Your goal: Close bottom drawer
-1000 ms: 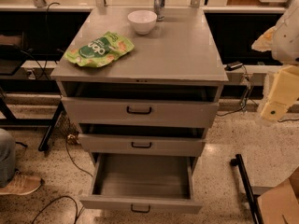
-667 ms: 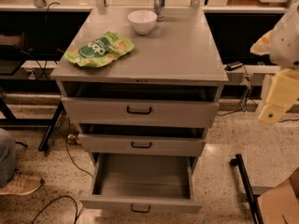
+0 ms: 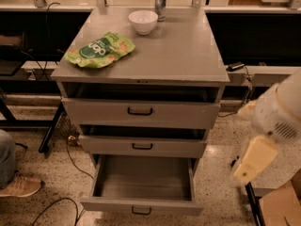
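The bottom drawer [image 3: 141, 204] stands pulled far out of the grey cabinet, nearest to us at the foot of the frame. Its tray is empty, and its low front panel carries a small black bar handle [image 3: 141, 211]. Off to its right and apart from the panel, the gripper [image 3: 254, 160] hangs from the robot's pale arm [image 3: 277, 109], roughly level with the open tray. It is fully open, and no object shows in it. We judge it is held to the side so it can come round to the panel and push; it is not yet touching. Behind and above, the middle drawer [image 3: 141, 146] and the top drawer [image 3: 141, 113] sit much further in. On the cabinet top [image 3: 183, 55] lie a green snack bag [image 3: 99, 50], a white bowl [image 3: 143, 21] and, farthest back, a metal can [image 3: 160, 4].
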`<control>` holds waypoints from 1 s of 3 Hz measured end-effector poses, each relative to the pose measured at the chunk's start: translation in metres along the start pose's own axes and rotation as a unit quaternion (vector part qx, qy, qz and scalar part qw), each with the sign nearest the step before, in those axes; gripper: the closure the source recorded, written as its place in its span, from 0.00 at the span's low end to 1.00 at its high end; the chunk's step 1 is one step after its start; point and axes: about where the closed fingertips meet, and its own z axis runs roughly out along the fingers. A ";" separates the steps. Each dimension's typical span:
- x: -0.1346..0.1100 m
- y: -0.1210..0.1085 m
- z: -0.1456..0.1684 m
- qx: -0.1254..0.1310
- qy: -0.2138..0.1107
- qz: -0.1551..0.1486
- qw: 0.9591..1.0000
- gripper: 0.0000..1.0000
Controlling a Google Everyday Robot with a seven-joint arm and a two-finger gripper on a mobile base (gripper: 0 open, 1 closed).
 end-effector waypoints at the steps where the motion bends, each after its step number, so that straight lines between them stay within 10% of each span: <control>1: 0.016 0.017 0.023 -0.023 0.010 0.013 1.000 0.00; 3: 0.029 0.016 0.056 -0.042 0.017 0.028 0.999 0.00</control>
